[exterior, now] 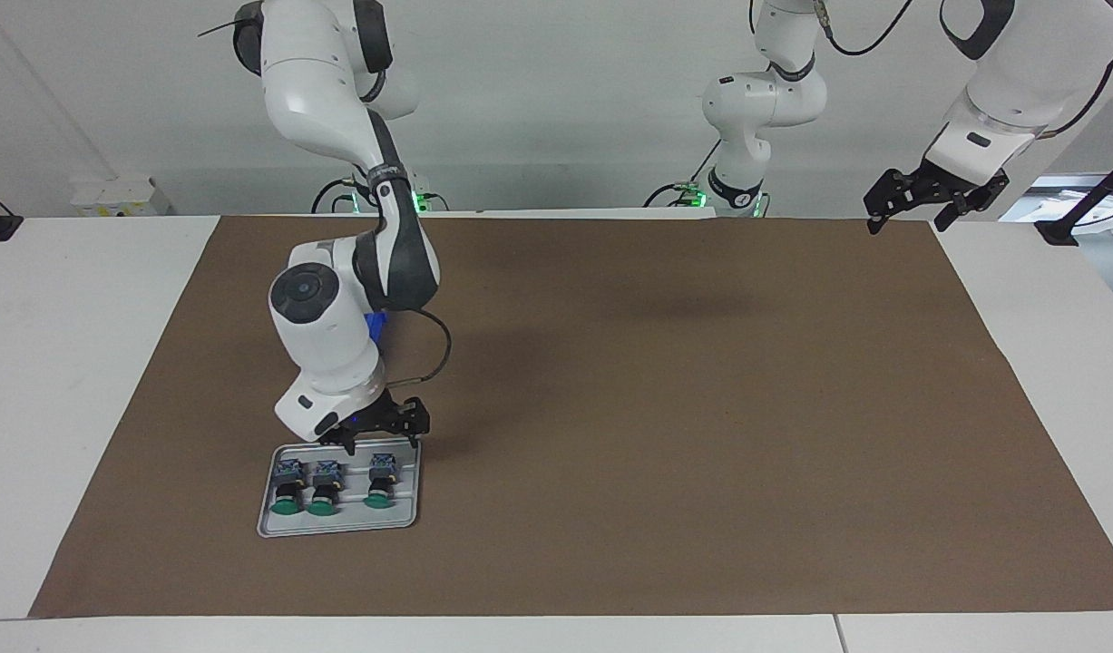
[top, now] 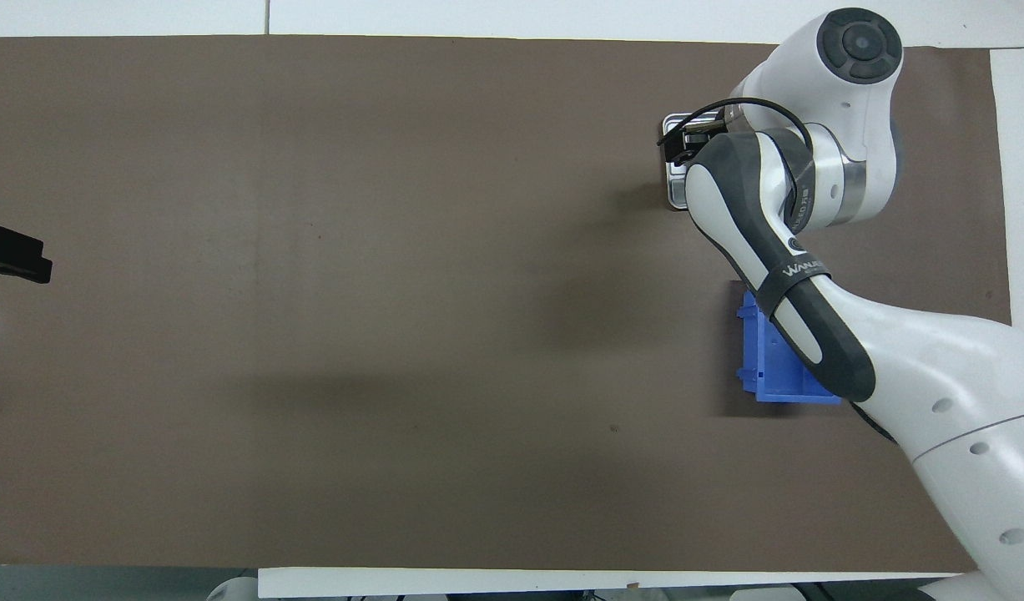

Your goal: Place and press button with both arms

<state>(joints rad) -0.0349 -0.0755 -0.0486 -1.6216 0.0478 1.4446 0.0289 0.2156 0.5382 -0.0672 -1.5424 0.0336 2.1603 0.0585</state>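
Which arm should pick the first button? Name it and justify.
Right. Its pincer hangs low over the tray edge nearest the robots, by the three buttons. The left pincer waits raised at the mat's other end.

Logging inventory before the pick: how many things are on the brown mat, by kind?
Green-capped push-button switches with black bodies: 3, lying in the tray.
Grey rectangular tray: 1.
Blue plastic bin: 1, nearer to the robots than the tray, mostly hidden by the right arm.
Total: 5.
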